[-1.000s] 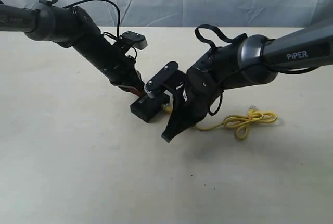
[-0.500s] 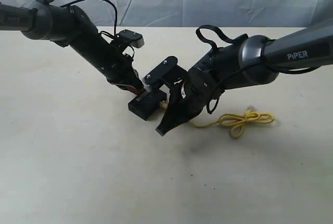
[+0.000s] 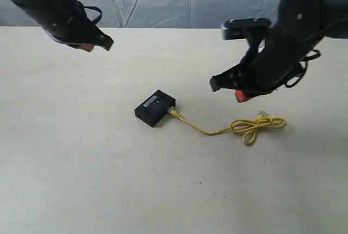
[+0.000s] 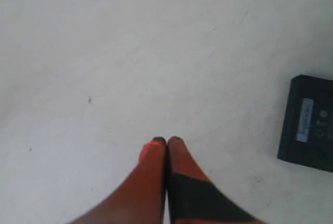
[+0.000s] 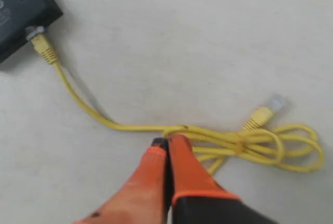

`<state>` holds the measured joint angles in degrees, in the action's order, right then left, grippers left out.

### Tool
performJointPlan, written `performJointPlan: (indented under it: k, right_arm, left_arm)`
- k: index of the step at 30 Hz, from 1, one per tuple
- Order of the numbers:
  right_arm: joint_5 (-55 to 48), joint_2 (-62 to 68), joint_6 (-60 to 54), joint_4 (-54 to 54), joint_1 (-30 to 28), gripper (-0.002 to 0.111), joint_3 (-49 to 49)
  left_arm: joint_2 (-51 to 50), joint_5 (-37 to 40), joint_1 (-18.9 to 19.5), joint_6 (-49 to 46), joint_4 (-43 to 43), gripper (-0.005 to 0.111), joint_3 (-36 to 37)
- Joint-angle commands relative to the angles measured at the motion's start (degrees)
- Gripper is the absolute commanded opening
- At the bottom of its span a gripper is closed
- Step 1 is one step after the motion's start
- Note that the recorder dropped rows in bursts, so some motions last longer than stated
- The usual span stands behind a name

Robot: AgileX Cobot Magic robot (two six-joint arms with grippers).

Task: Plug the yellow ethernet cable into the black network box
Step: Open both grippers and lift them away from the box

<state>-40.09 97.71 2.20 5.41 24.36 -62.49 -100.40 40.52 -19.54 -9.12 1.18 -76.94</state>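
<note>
The black network box (image 3: 155, 108) lies flat on the table, also visible in the left wrist view (image 4: 308, 125) and the right wrist view (image 5: 21, 10). One plug of the yellow ethernet cable (image 3: 217, 131) sits in the box's side (image 5: 39, 39). The cord runs right to its looped knot (image 3: 255, 127), and the free clear plug (image 5: 273, 102) lies beside it. My left gripper (image 3: 100, 44) is raised at the upper left, shut and empty (image 4: 166, 141). My right gripper (image 3: 228, 87) hangs above the knot, shut and empty (image 5: 167, 140).
The table (image 3: 81, 179) is a plain cream surface. A wrinkled pale cloth backdrop (image 3: 179, 0) runs along the far edge.
Both arms have let go and lifted away from the box, the left up to the far left, the right up to the right. The cable now stays plugged into the box.
</note>
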Motion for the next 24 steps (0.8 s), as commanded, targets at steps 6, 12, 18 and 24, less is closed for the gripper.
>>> performJointPlan:
  k: [6,12,18,24]
  right_arm:
    - [13.9,-40.5,-0.2,1.1,-5.6,0.0,28.4]
    - [13.7,-57.0,-0.2,1.4,-5.6,0.0,32.1]
    - [14.0,-63.6,-0.2,1.6,-5.6,0.0,32.1]
    - [13.7,-70.4,-0.2,4.3,-8.5,0.0,32.1]
  left_arm:
    - [43.6,-16.8,0.0,4.7,-1.2,0.0,31.1]
    - [57.0,-10.1,0.0,4.5,-1.2,0.0,33.0]
    - [61.4,-10.2,0.0,4.5,-1.2,0.0,33.0]
    - [62.4,-10.2,0.0,4.5,-1.2,0.0,33.0]
